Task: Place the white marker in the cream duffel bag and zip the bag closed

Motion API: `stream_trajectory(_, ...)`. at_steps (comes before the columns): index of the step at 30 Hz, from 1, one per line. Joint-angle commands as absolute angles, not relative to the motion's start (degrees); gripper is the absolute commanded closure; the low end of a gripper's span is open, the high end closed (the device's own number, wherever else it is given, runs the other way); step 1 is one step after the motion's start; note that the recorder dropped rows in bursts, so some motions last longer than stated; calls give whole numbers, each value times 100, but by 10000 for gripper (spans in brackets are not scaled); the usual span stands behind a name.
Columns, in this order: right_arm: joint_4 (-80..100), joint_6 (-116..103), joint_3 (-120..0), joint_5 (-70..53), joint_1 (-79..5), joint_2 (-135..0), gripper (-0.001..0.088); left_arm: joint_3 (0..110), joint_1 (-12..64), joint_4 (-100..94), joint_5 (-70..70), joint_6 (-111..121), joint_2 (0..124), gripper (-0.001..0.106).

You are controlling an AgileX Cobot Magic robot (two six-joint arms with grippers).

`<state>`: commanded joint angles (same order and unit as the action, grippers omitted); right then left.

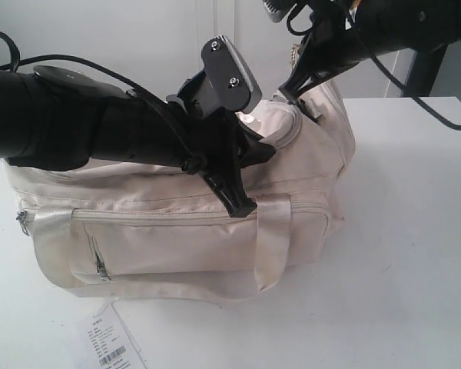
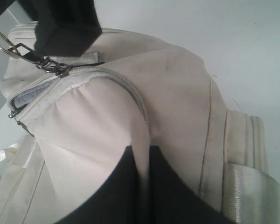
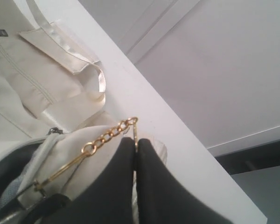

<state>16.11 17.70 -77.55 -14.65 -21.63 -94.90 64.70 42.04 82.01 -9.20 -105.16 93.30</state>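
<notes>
The cream duffel bag (image 1: pixel 177 223) stands upright on the white table (image 1: pixel 415 231). My left gripper (image 1: pixel 242 201) reaches in from the left and is shut on a fold of the bag's top fabric (image 2: pixel 139 140), just beside the grey zipper (image 2: pixel 130 91). At the bag's far end, my right gripper (image 1: pixel 290 91) is shut on the small gold charm (image 3: pixel 136 130), whose gold chain (image 3: pixel 102 138) runs to the zipper pull. The zipper slider (image 2: pixel 53 66) sits just under the right gripper. Dark lining (image 3: pixel 4 170) shows in a gap. The white marker is out of view.
A flat white barcode label (image 1: pixel 111 346) lies on the table in front of the bag. The shiny strap handles (image 1: pixel 273 231) hang over the bag's near side. The table's far edge (image 3: pixel 177 140) runs close behind the bag's end, with a wall beyond.
</notes>
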Motion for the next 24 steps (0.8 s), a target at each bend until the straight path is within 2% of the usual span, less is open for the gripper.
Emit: stream_trajectory(24, 1500, 1770, -7890, -278, -2034, -9975, 868, 6470, 4204, 8201, -920, -10527, 9330, 1053)
